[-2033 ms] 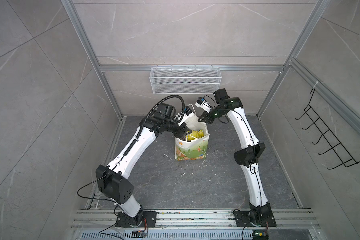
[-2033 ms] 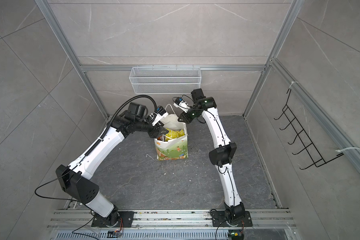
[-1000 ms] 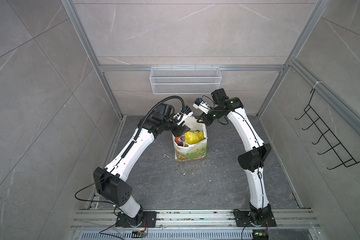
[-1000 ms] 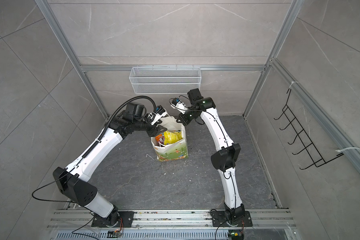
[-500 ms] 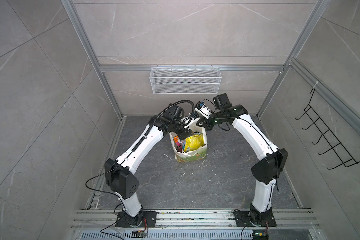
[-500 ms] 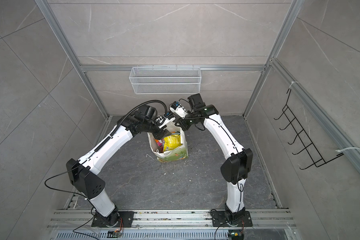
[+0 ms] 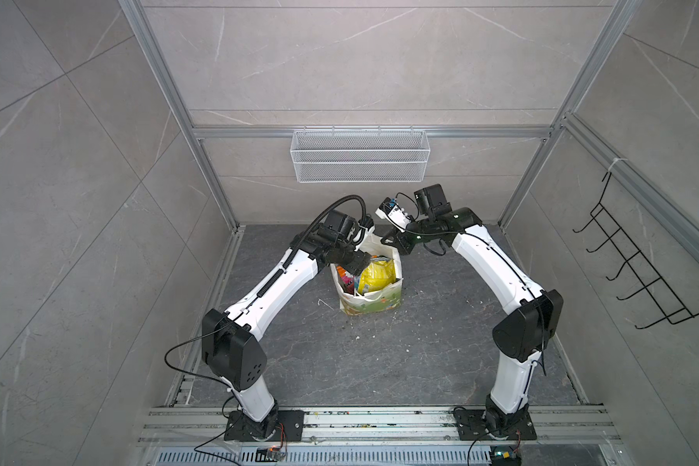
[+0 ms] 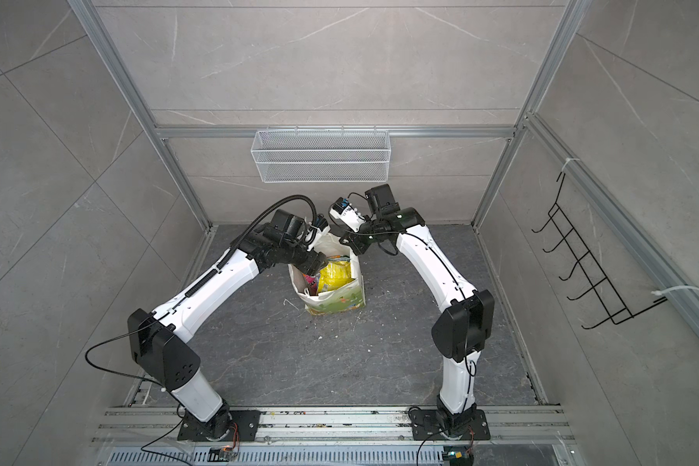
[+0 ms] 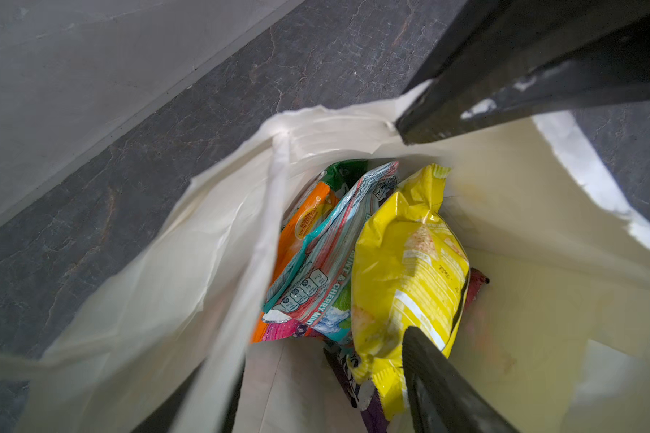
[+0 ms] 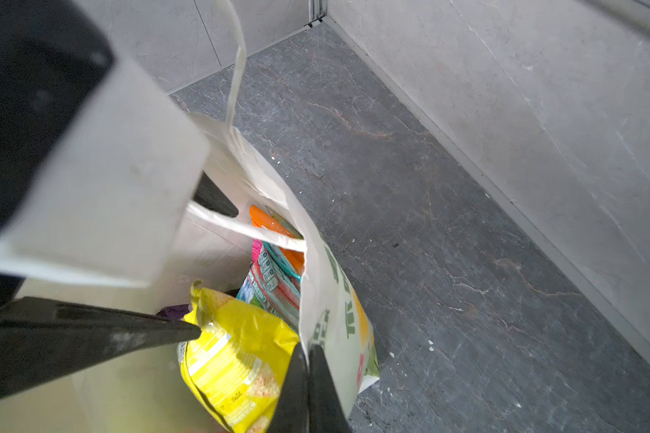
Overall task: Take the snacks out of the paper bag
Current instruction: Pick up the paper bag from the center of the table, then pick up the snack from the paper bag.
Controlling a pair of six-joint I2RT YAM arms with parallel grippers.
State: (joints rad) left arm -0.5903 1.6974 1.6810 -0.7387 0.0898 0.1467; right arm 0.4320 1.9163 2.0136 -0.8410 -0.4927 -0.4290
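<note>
My right gripper [image 10: 305, 369] is pinched together on the far rim of the bag [image 7: 374, 308], holding its mouth open. The bag stands upright on the floor [image 7: 420, 363] between the 2 arms, with the snacks all inside it.

My left gripper [image 7: 356, 264] is down in the mouth with its fingers apart and nothing gripped. 1 finger [image 9: 436, 386] lies against the edge of the yellow packet [image 9: 402, 270]. That packet sits uppermost, beside the teal-red packet [image 9: 325, 258] and the orange packet [image 9: 303, 225].

I'd take the yellow packet, as it is the easiest to reach. I'd shift the left gripper so both fingers straddle its crimped end. The puffed middle looks slippery.

The white handle [image 10: 241, 226] crosses the mouth near the other finger. I'd leave it outside the jaws, or the bag may lift too. The right grip should hold firm as an anchor while I pull straight up.
</note>
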